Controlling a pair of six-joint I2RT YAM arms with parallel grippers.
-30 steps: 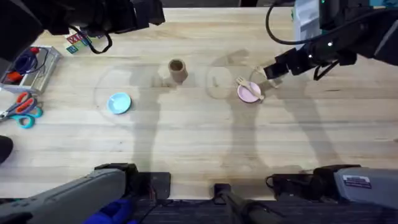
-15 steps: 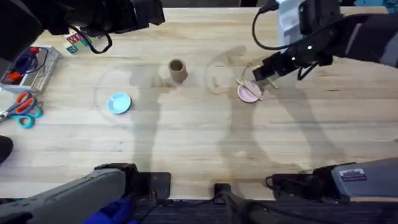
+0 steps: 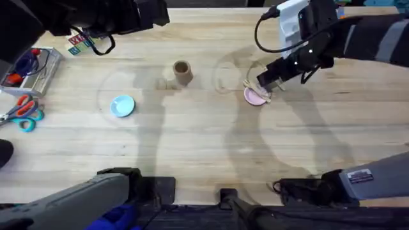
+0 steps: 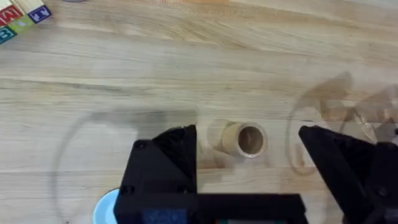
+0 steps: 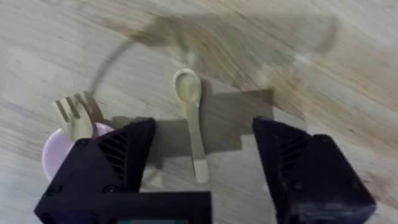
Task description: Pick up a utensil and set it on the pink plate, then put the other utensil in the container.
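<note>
Light wood-grain table (image 3: 192, 140). Right gripper (image 5: 202, 149) hangs with jaws spread, empty, straddling the spoon (image 5: 191, 118). Left gripper (image 4: 249, 155) also spread, empty, above the brown cylindrical cup (image 4: 244, 139), upright, mouth open. Pink plate (image 3: 255, 96), round and flat, carries the fork (image 5: 78, 115), tines overhanging its rim. Spoon lies flat on the table beside the plate, rounded bowl pointing away from the right gripper, thin handle toward it.
</note>
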